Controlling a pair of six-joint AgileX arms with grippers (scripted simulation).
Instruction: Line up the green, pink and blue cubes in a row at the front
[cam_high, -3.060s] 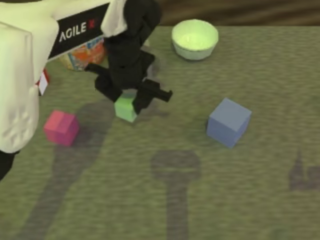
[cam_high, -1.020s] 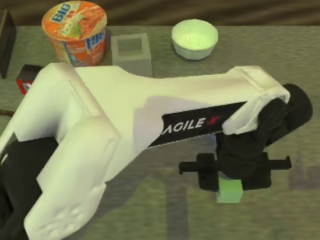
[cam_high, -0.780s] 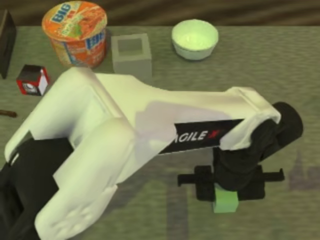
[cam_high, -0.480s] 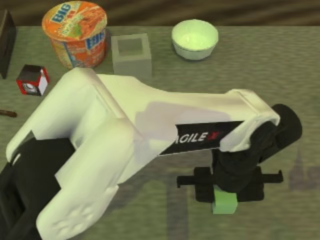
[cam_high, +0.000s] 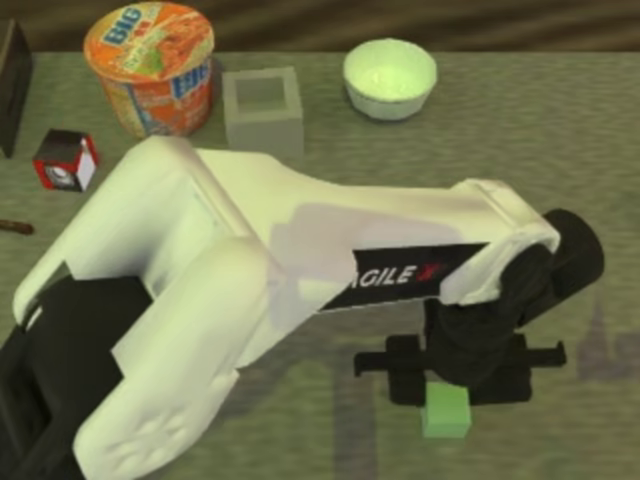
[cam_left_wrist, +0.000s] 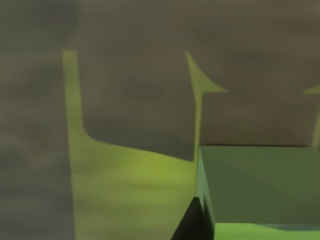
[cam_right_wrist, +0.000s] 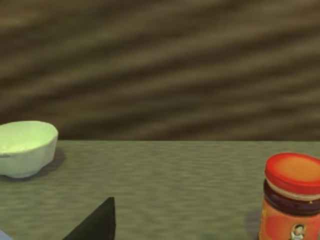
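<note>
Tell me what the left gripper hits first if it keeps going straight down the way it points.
The green cube. The left gripper points down at the table right over it, with the cube's top close under the wrist camera. How much gap remains is unclear, as is whether the fingers grip it.

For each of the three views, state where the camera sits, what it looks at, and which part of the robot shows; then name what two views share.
Top view: above the table, looking down; the left arm reaches across to the green cube at the front.
Left wrist view: on the left arm, close over the green cube; a dark fingertip shows.
Right wrist view: low, facing the back wall; pale green bowl, red-lidded jar, a dark finger.
Shared: top and left wrist show the green cube; top and right wrist show the bowl.
</note>
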